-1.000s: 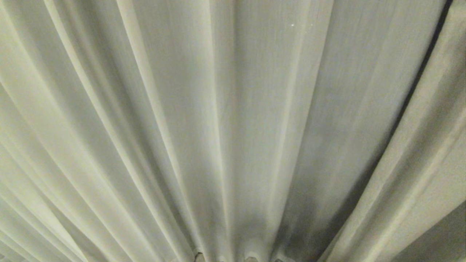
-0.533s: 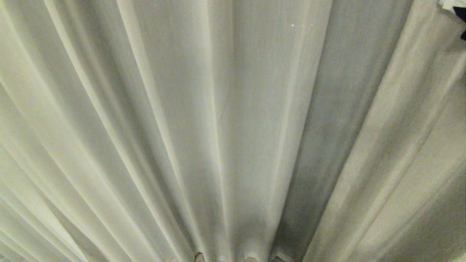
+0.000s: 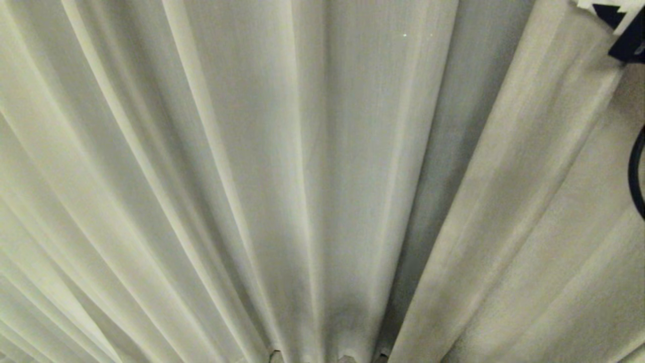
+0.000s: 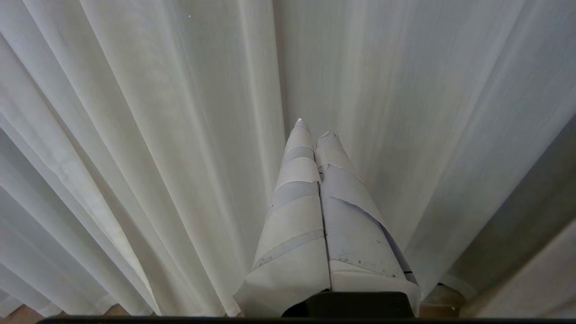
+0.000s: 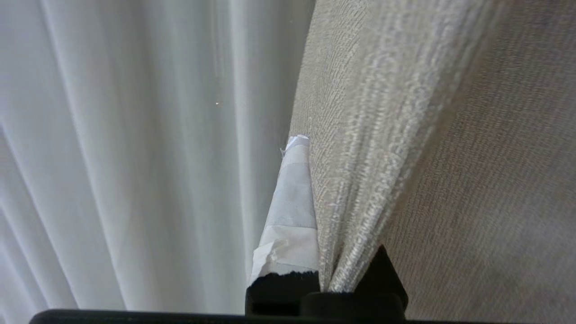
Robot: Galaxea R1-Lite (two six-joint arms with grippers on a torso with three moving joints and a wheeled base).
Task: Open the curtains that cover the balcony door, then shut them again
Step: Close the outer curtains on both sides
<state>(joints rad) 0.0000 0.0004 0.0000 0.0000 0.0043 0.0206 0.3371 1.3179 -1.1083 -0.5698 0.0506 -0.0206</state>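
The curtains fill every view. A thick cream woven panel (image 3: pixel 529 201) hangs on the right of the head view, its edge overlapping a thin white pleated panel (image 3: pixel 227 176) that spreads across the rest. My right gripper (image 3: pixel 612 15) shows in the top right corner. In the right wrist view it (image 5: pixel 310 148) is shut on a bunched fold of the woven panel (image 5: pixel 360 180); one taped finger (image 5: pixel 292 202) shows, while the fabric hides the other. My left gripper (image 4: pixel 314 128) is shut on nothing and points at the thin white panel (image 4: pixel 157 135). The balcony door is hidden behind the fabric.
A dark cable (image 3: pixel 636 176) loops at the right edge of the head view. Slivers of floor (image 3: pixel 274 357) show under the hem of the white panel. A patch of wooden floor (image 4: pixel 443 301) appears low in the left wrist view.
The woven panel's edge has slid left across the head view, covering the dark gap beside it. My right gripper has come into view at the top right. The left arm is still.
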